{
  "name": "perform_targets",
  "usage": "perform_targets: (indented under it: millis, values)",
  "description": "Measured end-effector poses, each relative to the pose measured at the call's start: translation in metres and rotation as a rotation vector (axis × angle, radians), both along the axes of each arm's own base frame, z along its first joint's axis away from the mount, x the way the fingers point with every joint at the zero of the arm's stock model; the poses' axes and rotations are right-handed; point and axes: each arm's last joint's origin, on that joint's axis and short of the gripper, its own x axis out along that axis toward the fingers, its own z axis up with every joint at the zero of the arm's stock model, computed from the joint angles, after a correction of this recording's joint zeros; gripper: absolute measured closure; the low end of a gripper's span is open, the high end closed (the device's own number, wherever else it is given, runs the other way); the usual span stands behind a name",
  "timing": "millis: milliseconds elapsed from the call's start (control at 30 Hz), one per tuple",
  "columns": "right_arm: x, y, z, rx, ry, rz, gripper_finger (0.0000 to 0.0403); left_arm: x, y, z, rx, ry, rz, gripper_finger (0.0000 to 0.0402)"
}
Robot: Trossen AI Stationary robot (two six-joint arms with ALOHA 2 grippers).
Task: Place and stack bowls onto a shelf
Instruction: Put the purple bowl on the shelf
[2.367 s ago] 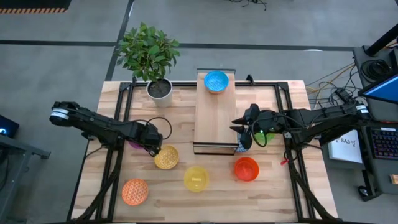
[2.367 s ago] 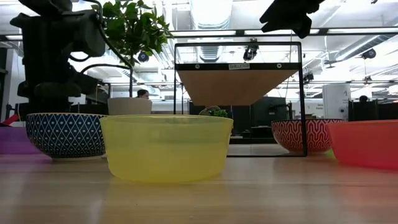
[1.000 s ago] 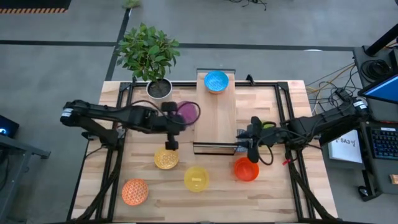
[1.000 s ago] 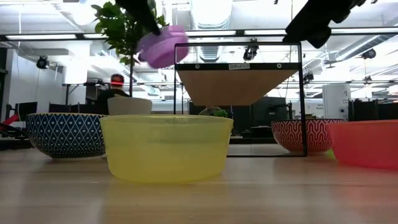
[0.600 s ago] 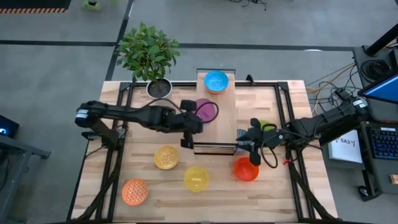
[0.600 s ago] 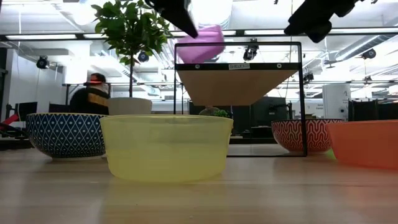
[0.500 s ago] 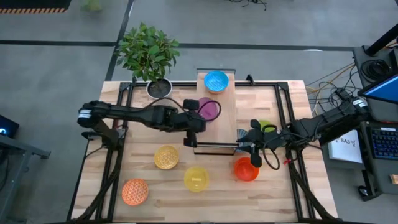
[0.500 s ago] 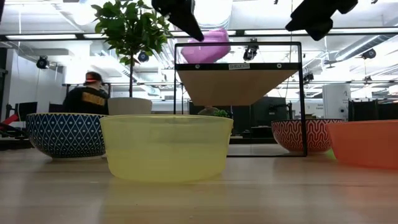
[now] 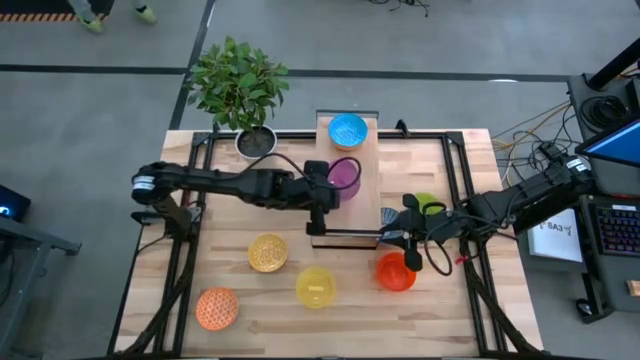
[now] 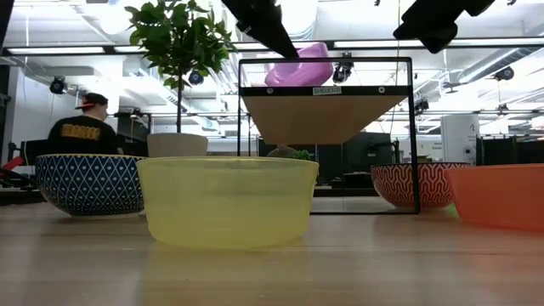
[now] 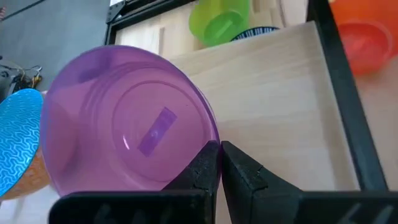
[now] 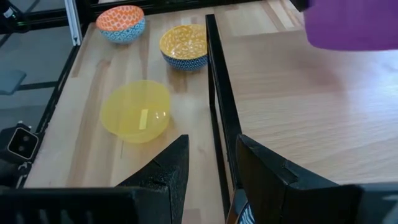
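My left gripper [image 9: 326, 190] is shut on a translucent purple bowl [image 9: 346, 177], held over the middle of the pale wood shelf [image 9: 362, 205]. The bowl is tilted and sits close above the shelf top [image 10: 299, 66]. A light blue bowl [image 9: 347, 130] rests on its base at the shelf's far end. My right gripper [image 9: 405, 238] hangs open at the shelf's near right corner, above a red bowl [image 9: 395, 272], with nothing between its fingers [image 12: 211, 168]. My left gripper pinches the purple bowl's rim [image 11: 210, 142] between its two fingers, on the side nearest the table's near left. The fingers reach in from the table's left, slanting down. The bowl is tilted; whether its underside touches the shelf top I cannot tell.
On the table near the front lie a yellow bowl [image 9: 315, 287], an amber bowl [image 9: 267, 253] and an orange patterned bowl [image 9: 217, 308]. A green bowl [image 9: 428, 205] sits right of the shelf under my right arm. A potted plant [image 9: 240, 90] stands at the far left.
My left gripper has carried the purple bowl toward the table's right edge, from left of the shelf to over its middle, and up above the shelf top. The bowl has stayed tilted in the hold.
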Motion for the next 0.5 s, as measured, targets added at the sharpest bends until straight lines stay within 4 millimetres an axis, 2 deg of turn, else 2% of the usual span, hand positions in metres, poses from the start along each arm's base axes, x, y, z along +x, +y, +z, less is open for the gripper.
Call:
perform_targets:
  millis: [500]
  values:
    - [0.0,0.0,0.0,-0.025,0.0,0.015,0.028,0.0042,0.0089,-0.0058,-0.014,0.001,0.052,0.0308]
